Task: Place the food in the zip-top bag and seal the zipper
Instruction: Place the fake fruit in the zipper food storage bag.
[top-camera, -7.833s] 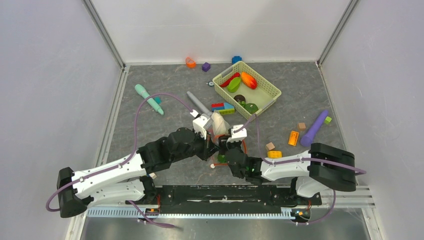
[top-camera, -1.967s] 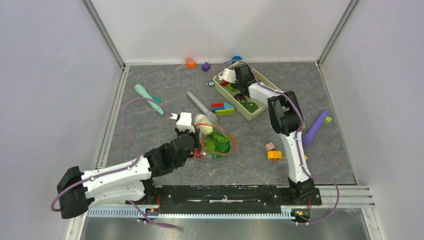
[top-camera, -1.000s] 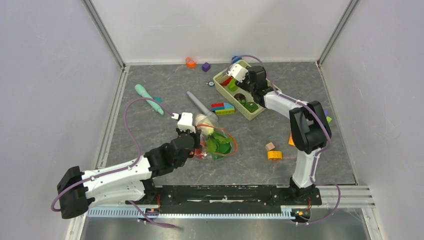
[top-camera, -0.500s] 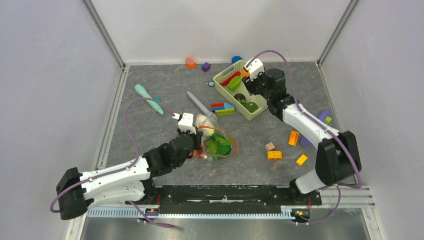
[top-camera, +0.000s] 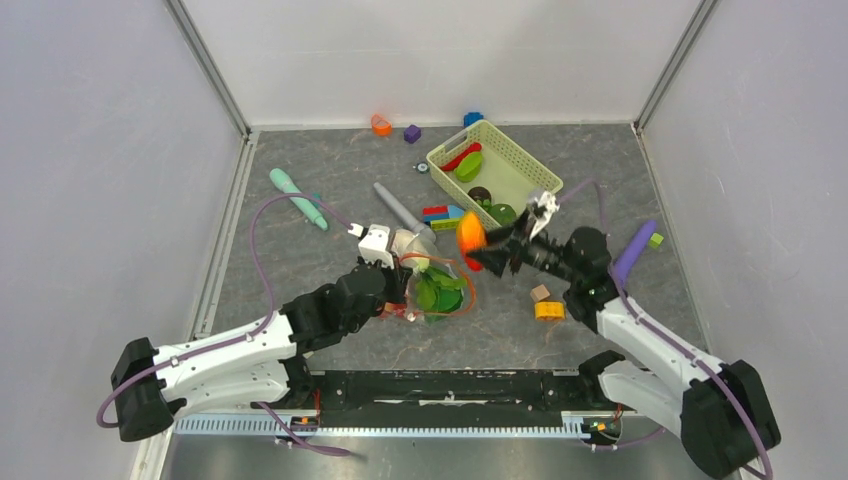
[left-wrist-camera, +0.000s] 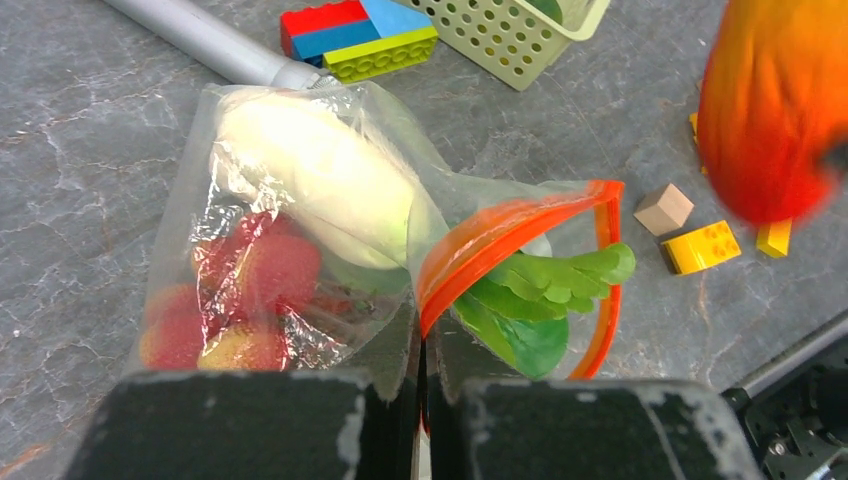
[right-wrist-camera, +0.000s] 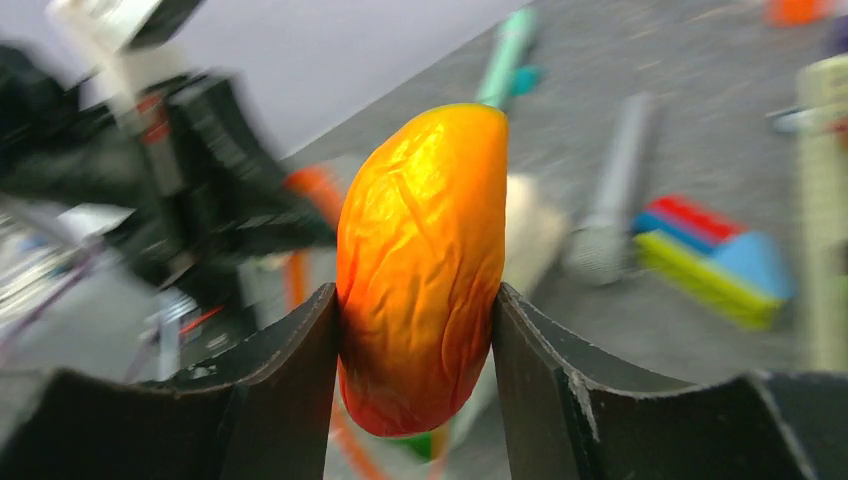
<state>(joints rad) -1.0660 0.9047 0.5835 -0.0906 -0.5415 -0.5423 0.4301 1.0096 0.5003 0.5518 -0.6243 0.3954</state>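
Right tool (right-wrist-camera: 418, 330) is clenched on an orange-red piece (right-wrist-camera: 420, 260): oval, glossy, wrinkled skin, yellow-orange at the top and redder below. It is held off the surface (top-camera: 300, 160), just right of the bag mouth, between bag and basket (top-camera: 523, 154).

Zip-top bag (left-wrist-camera: 200, 170) lies mid-surface, toward the near edge. It is clear, crumpled plastic. Inside are a white radish (left-wrist-camera: 315, 190) and red berries (left-wrist-camera: 250, 290). Bok choy (left-wrist-camera: 530, 310) leaves stick out at the mouth. The zipper (left-wrist-camera: 510, 225), an orange-red strip, is unsealed and bowed into an open loop.

Left tool (left-wrist-camera: 420, 400) is pinched on the bag's mouth edge, jaws almost together.

More food sits in the basket toward the far edge, right of the middle: red piece (top-camera: 460, 157), green piece (top-camera: 468, 167), dark piece (top-camera: 480, 195).
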